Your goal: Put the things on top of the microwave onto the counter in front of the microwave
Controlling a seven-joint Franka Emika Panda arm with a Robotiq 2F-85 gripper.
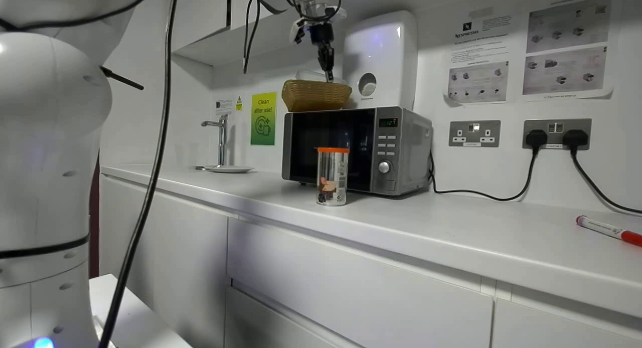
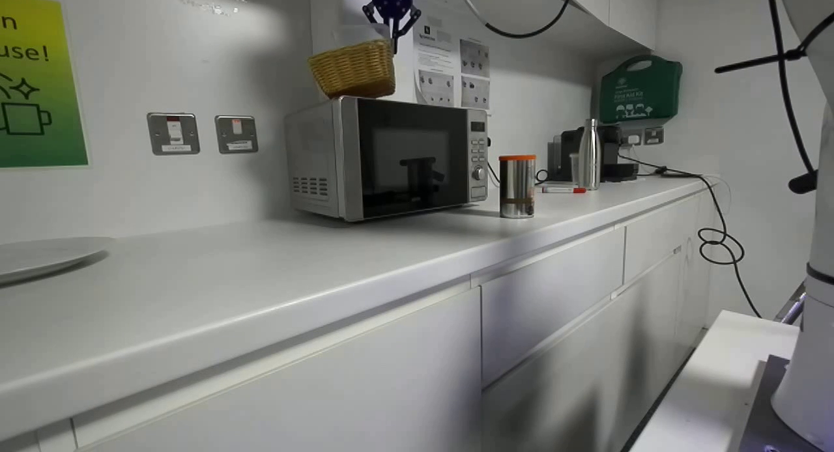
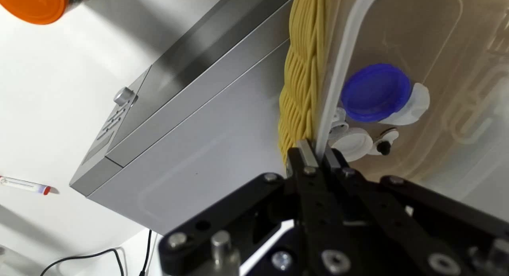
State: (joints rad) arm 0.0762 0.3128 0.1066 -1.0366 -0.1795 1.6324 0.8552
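The tan wicker basket [image 1: 316,97] sits tilted at the top of the silver-grey microwave [image 1: 361,142], as also seen in an exterior view [image 2: 355,74]. A clear plastic box [image 3: 397,41] with small caps lies in it. My gripper [image 3: 318,150] is shut on the rim of the basket [image 3: 304,69] together with the box's edge. Whether the basket's base still touches the microwave, I cannot tell. A silvery canister with an orange lid [image 1: 332,175] stands on the white counter [image 1: 451,227] in front of the microwave. No jar with a dark lid shows.
A white wall-mounted box [image 1: 381,52] is right behind the basket. A plate [image 1: 228,169] and a tap [image 1: 220,137] are on the sink side. A red marker [image 1: 607,230] and a steel bottle [image 2: 589,155] are on the counter beyond the microwave. Wall cupboards hang above.
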